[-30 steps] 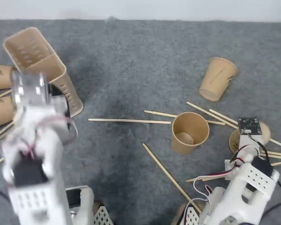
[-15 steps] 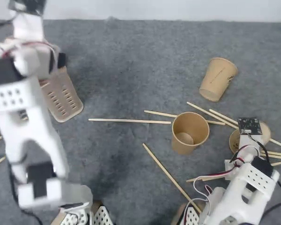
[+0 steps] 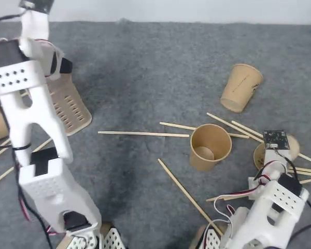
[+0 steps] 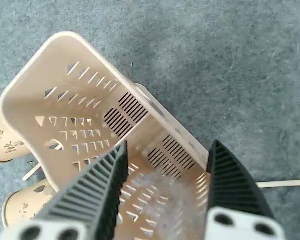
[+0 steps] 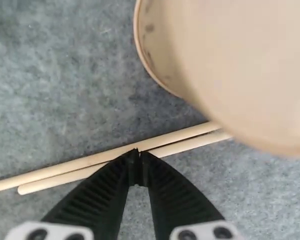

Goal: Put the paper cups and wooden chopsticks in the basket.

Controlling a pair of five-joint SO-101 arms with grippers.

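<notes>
A beige slotted basket stands upright at the far left of the grey carpet, and my left gripper hovers open and empty above its mouth. In the high view the left arm stretches over the basket. One paper cup stands upright in the middle and another cup lies further back. My right gripper is shut, its tips touching a pair of wooden chopsticks beside a tipped cup. More chopsticks are scattered around.
Two more cups lie beside the basket at the left edge, with chopsticks near them. A long chopstick runs diagonally towards the right arm's base. Bare carpet stretches across the far middle.
The left arm has swung away from the near side, and now hangs over the basket. The right arm, cups and chopsticks have not moved.
</notes>
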